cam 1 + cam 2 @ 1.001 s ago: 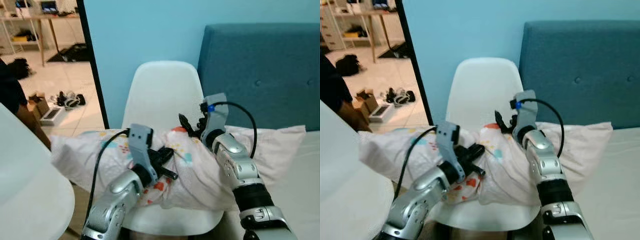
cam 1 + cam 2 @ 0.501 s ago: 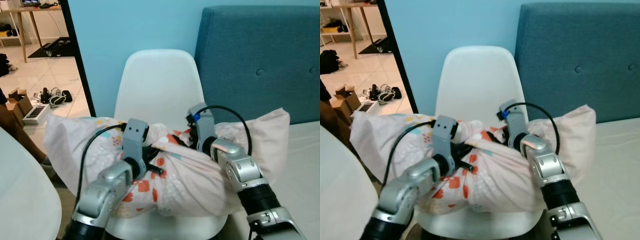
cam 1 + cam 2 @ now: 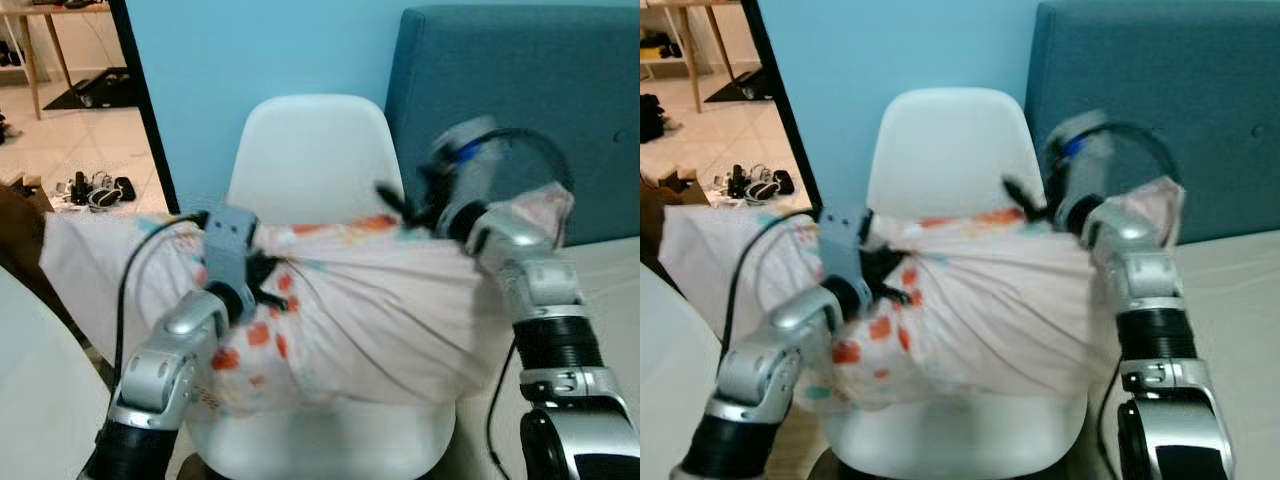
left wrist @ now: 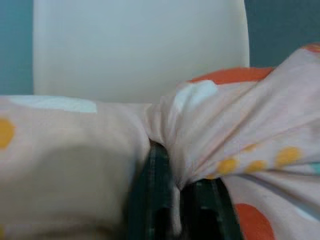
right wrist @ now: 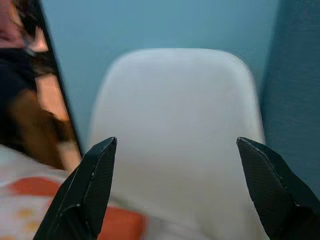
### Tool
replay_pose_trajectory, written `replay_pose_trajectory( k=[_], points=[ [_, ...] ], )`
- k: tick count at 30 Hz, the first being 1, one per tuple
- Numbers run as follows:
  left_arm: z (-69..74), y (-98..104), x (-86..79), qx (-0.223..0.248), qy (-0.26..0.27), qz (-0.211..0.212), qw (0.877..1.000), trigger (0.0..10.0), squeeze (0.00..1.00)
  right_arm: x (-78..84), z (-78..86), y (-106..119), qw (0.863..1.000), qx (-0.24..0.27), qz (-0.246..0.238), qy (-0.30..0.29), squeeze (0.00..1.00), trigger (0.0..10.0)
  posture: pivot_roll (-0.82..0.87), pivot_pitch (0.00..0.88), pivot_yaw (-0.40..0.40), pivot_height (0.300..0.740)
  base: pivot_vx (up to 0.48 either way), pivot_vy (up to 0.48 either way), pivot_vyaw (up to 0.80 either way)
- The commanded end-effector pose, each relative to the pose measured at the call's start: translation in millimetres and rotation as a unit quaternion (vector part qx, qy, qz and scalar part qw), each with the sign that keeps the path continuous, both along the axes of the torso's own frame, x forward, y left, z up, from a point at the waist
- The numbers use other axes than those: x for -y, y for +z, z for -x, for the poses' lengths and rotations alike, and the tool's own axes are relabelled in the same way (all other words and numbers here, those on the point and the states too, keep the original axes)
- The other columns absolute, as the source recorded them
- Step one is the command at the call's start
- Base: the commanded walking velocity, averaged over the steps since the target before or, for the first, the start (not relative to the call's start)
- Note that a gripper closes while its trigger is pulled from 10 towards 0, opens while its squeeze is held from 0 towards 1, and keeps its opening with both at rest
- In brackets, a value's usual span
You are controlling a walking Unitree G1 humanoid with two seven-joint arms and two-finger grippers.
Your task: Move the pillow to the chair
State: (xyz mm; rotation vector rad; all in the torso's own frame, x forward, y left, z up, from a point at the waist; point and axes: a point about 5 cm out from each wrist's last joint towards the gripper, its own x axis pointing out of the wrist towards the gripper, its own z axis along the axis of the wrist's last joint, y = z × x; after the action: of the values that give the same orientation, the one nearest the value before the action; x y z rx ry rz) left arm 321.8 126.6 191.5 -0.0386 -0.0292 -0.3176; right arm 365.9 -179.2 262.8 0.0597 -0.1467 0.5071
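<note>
I take the white shell chair (image 3: 310, 160) as my landmark: behind it runs a light blue wall (image 3: 270, 50), and just beside it, on its right, stands the teal upholstered headboard (image 3: 540, 90) with the pale mattress (image 3: 610, 290) below. To the chair's left a dark door edge opens onto a tiled floor (image 3: 80, 130) where a small heap of cables and gadgets (image 3: 95, 190) lies well away from the seat. The pillow (image 3: 370, 310), pale pink with orange, yellow and teal spots, hangs across the front of the chair's backrest and over its seat, stretched between my two arms, its ends spreading past the chair on both sides. My left gripper (image 4: 172, 200) sits in front of the chair's left side, its black fingers (image 4: 155, 195) pinched together on a gathered fold of the pillow cover, as the left wrist view shows clearly. My right gripper (image 3: 400, 205) is up at the chair's right edge, against the top seam of the pillow; in the right wrist view its two fingers (image 5: 90, 190) are spread wide apart with the chair back between them and nothing clamped.
</note>
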Motion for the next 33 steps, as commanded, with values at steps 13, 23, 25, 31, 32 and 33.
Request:
replay_pose_trajectory(
  k=[13,23,25,31,32,33],
  points=[
    [-21.4,29,44.5,0.123,-0.102,-0.048,0.986,10.0,1.00,-15.3,7.7,-24,0.995,-0.027,0.081,0.049,0.00,10.0,-0.01,0.000,-0.035,0.531,0.000,0.000,0.00],
    [-33.1,63,0.6,0.237,0.048,-0.212,0.947,10.0,1.00,-25.6,5.4,-20,1.000,0.001,0.006,0.023,0.00,10.0,0.01,0.000,-0.039,0.531,0.000,0.000,0.00],
    [-28.5,68,-14.4,0.250,0.085,-0.231,0.936,10.0,1.00,-32.5,6.0,-26,1.000,-0.002,-0.010,0.027,0.00,10.0,0.01,0.000,-0.036,0.531,0.000,0.000,0.00],
    [-7.5,48,-37.9,0.201,0.139,-0.105,0.964,10.0,0.00,-46.1,12.7,-50,0.997,-0.027,-0.047,0.051,0.00,10.0,0.03,0.000,-0.031,0.551,0.000,0.000,0.00],
    [-1.8,37,-40.7,0.179,0.146,-0.075,0.970,10.0,0.00,-47.7,14.3,-56,0.997,-0.034,-0.049,0.050,0.00,10.0,0.04,0.000,-0.032,0.556,0.000,0.000,0.00],
    [4.7,24,-43.8,0.155,0.156,-0.057,0.974,10.0,0.00,-49.0,16.4,-62,0.997,-0.039,-0.051,0.051,0.00,10.0,0.04,0.000,-0.031,0.561,0.000,0.000,0.00]
  ],
)
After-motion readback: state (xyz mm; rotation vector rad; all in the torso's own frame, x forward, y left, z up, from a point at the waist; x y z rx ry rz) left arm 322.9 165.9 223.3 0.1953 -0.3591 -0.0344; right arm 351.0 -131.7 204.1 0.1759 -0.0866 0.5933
